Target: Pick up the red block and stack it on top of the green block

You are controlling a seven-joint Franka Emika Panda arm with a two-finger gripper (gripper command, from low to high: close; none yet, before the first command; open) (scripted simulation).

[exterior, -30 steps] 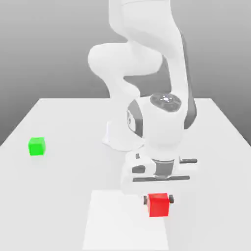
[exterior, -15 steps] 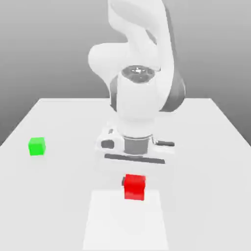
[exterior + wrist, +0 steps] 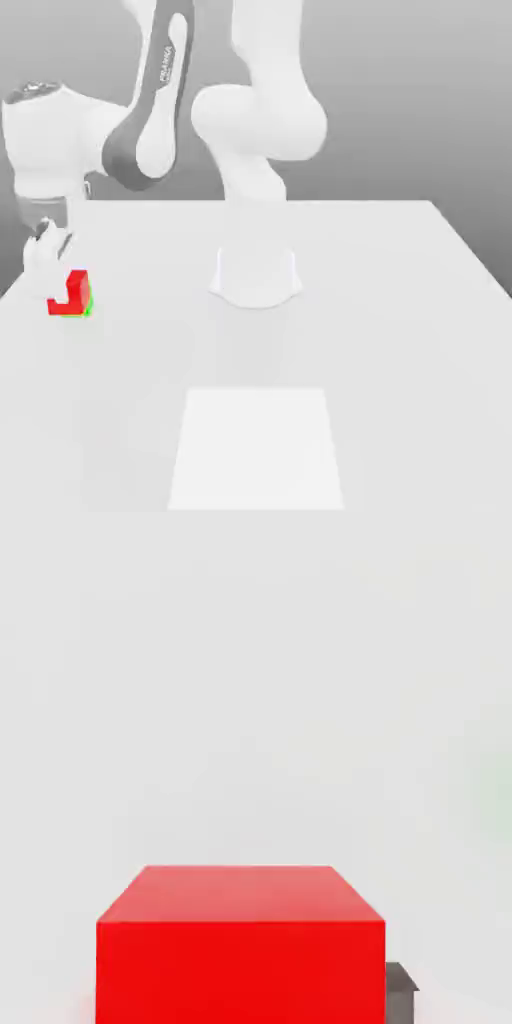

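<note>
The small bright red matte cube [image 3: 70, 293] sits at the far left of the exterior view, near the left edge of the pale grey worktop [image 3: 400, 330]. As a cube it has no long axis; its faces stand square to the worktop, one flat face turned toward the exterior camera. Its surfaces are plain and matte, without marks. Just at its lower right edge a thin sliver of the small bright green matte cube [image 3: 88, 305] peeks out, almost wholly covered by the red one from this angle; whether the red cube rests on the green one or is held just above it cannot be told.

The white two-finger gripper [image 3: 46, 262] comes down from above, its pale body overlapping the upper left corner of the red cube. In the hand view the red cube [image 3: 240, 947] sits close under the camera with a dark grey fingertip [image 3: 401, 986] touching its side, so the jaws appear closed onto the red cube at about its width.

The glossy white arm [image 3: 260, 130] rises from a round base and reaches toward the exterior view's left; the word "FRANKA" runs along its dark grey link. A lighter square patch [image 3: 258, 448] lies flat on the worktop near the front.
</note>
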